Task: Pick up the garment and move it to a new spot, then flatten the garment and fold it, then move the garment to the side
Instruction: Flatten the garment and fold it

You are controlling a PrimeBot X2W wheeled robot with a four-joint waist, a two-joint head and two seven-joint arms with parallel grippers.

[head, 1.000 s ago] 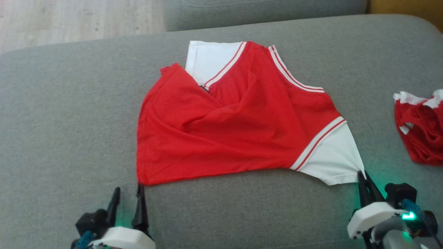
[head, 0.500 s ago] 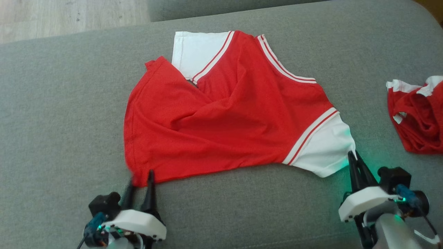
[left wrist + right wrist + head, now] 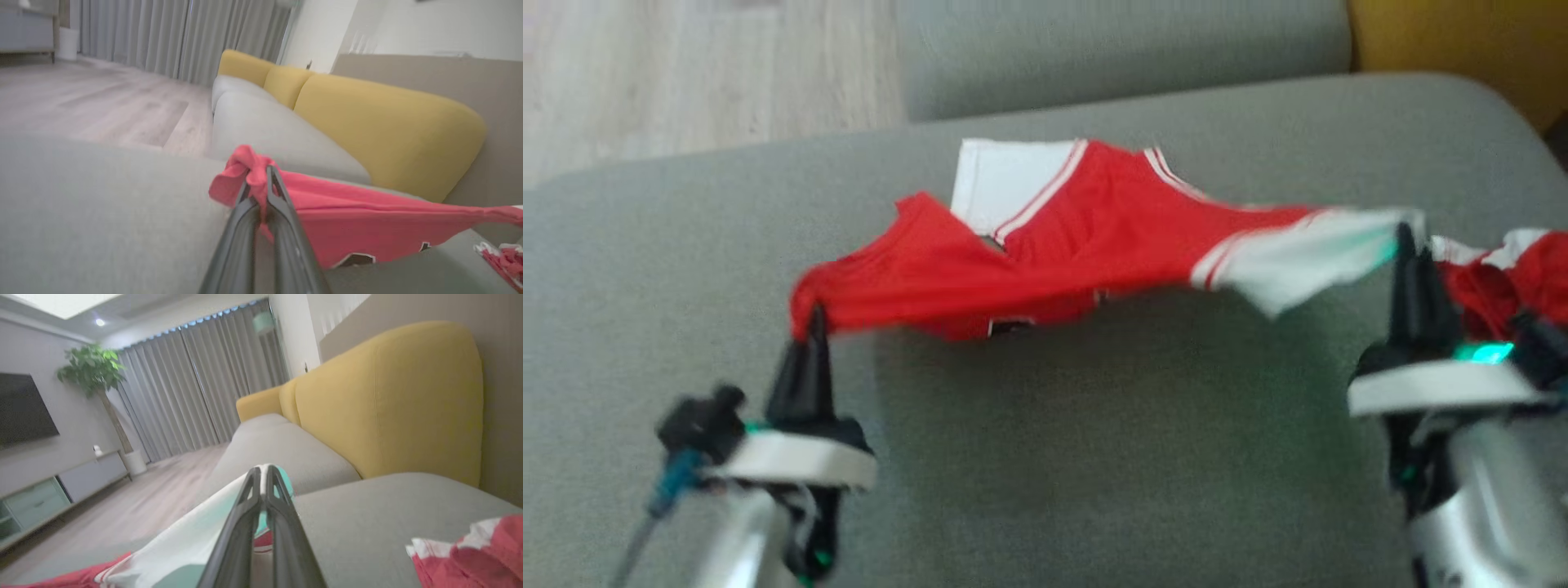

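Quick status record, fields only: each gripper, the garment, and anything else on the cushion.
left gripper: shut on the red hem corner of the garment
right gripper: shut on the garment's white sleeve tip
garment: strung between both grippers, near edge off the grey cushion, far part resting on it; neither flat nor folded
other: second red-and-white garment, crumpled on the cushion beside the right gripper
picture: head view is blurred
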